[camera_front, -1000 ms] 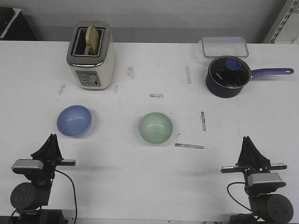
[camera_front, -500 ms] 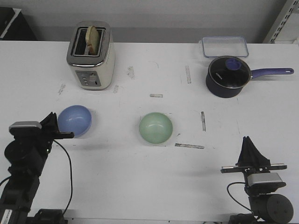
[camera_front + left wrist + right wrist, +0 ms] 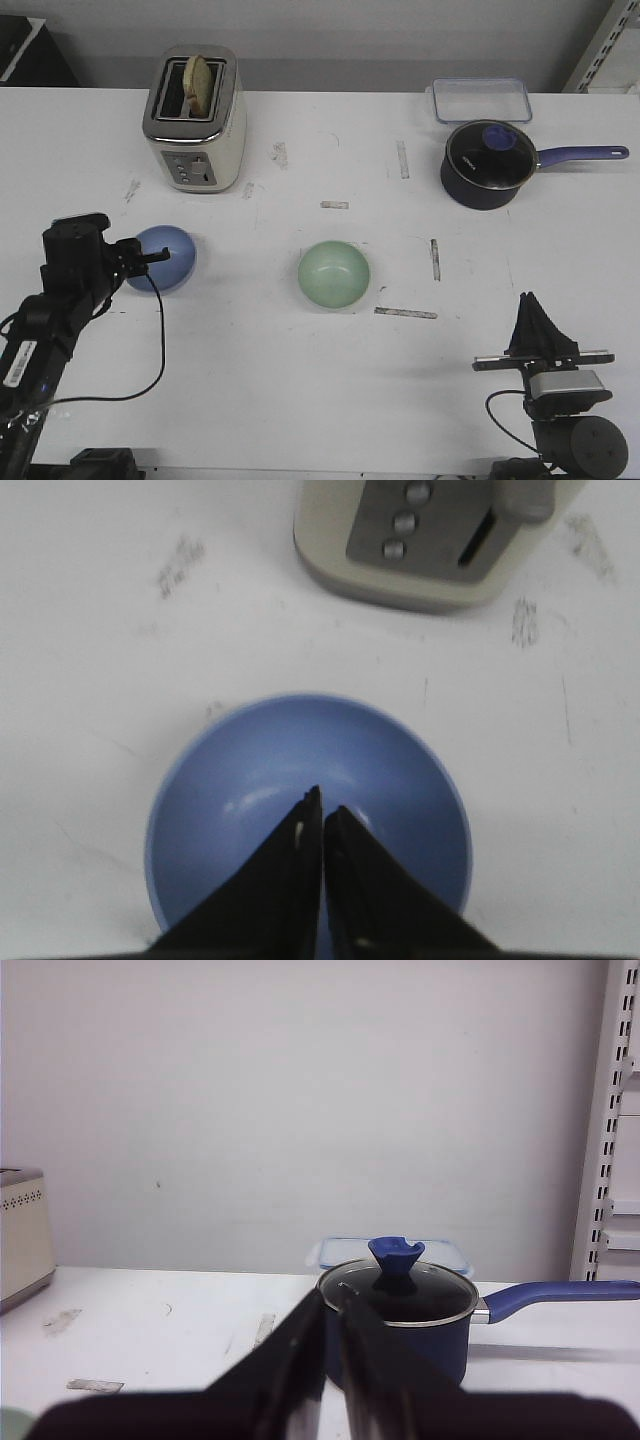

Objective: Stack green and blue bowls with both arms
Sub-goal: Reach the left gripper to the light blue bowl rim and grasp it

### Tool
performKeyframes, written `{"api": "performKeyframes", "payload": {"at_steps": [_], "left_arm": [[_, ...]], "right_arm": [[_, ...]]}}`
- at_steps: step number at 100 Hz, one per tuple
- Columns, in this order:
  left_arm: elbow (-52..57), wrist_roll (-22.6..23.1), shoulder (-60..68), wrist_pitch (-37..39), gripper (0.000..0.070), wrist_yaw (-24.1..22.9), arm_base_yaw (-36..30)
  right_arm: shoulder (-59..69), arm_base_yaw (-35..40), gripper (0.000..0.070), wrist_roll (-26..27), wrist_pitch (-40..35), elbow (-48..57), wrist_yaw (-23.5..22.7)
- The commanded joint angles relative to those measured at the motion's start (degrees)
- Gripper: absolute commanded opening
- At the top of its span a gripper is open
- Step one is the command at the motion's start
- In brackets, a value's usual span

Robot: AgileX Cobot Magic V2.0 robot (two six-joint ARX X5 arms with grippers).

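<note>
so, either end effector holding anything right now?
Nothing held. Left end effector shut, above the matte periwinkle blue round bowl; right end effector shut, empty.

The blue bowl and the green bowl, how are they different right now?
The blue bowl is periwinkle and the green bowl pale mint. The blue bowl sits toward the table's left side, the green bowl near the middle. The left gripper hangs over the blue bowl with jaws shut; nothing is near the green bowl. Both are round, shallow, empty, upright and look equal in size.
</note>
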Motion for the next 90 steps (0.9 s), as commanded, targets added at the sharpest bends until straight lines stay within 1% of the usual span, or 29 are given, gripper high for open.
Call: {"api": "performKeyframes", "payload": {"at_steps": [1, 11, 19, 22, 26, 36, 43, 46, 50, 61, 71, 74, 84, 90], "left_arm": [[3.21, -2.51, 2.40, -2.38, 0.0002, 4.09, 1.79], [5.68, -2.54, 5.33, -5.14, 0.0002, 8.55, 5.62], [6.36, -2.56, 6.75, -5.25, 0.0006, 10.75, 8.74], [6.38, -2.58, 7.13, -5.09, 0.0025, 11.13, 9.88], [6.38, -2.58, 7.61, -5.11, 0.0098, 11.23, 11.30], [6.36, -2.56, 8.94, -5.31, 0.0344, 11.21, 14.38], [6.36, -2.54, 10.01, -5.33, 0.0490, 11.21, 15.96], [6.36, -2.47, 10.54, -5.35, 0.0538, 11.21, 16.50], [6.36, -2.40, 11.32, -5.31, 0.0567, 11.21, 17.09], [6.36, -2.23, 13.92, -5.25, 0.0570, 11.23, 17.49], [6.36, -1.49, 16.70, -5.29, 0.0555, 11.21, 17.14], [6.36, -1.42, 17.49, -5.29, 0.0547, 11.19, 16.81], [6.36, -0.79, 20.26, -5.16, 0.0481, 11.19, 15.61], [6.36, -0.81, 21.79, -5.20, 0.0476, 11.19, 14.95]], "right_arm": [[-0.02, 0.11, 0.0014, -0.26, 0.59, 0.24, -0.02], [-0.02, 0.11, 0.0014, -0.24, 0.59, 0.24, -0.02], [-0.02, 0.11, 0.0014, -0.24, 0.59, 0.24, -0.02], [-0.02, 0.11, 0.0014, -0.24, 0.59, 0.24, -0.02], [-0.02, 0.11, 0.0014, -0.24, 0.59, 0.24, -0.02], [-0.02, 0.11, 0.0014, -0.24, 0.59, 0.24, -0.02], [-0.02, 0.11, 0.0014, -0.24, 0.59, 0.24, -0.02], [-0.02, 0.11, 0.0014, -0.24, 0.61, 0.24, -0.02], [-0.02, 0.11, 0.0014, -0.26, 0.59, 0.24, -0.02], [-0.02, 0.11, 0.0014, -0.26, 0.61, 0.24, -0.02], [-0.02, 0.11, 0.0014, -0.26, 0.61, 0.24, -0.02], [-0.02, 0.11, 0.0014, -0.26, 0.59, 0.24, -0.02], [-0.02, 0.11, 0.0014, -0.26, 0.59, 0.24, -0.02], [-0.02, 0.11, 0.0014, -0.24, 0.61, 0.24, -0.02]]}}
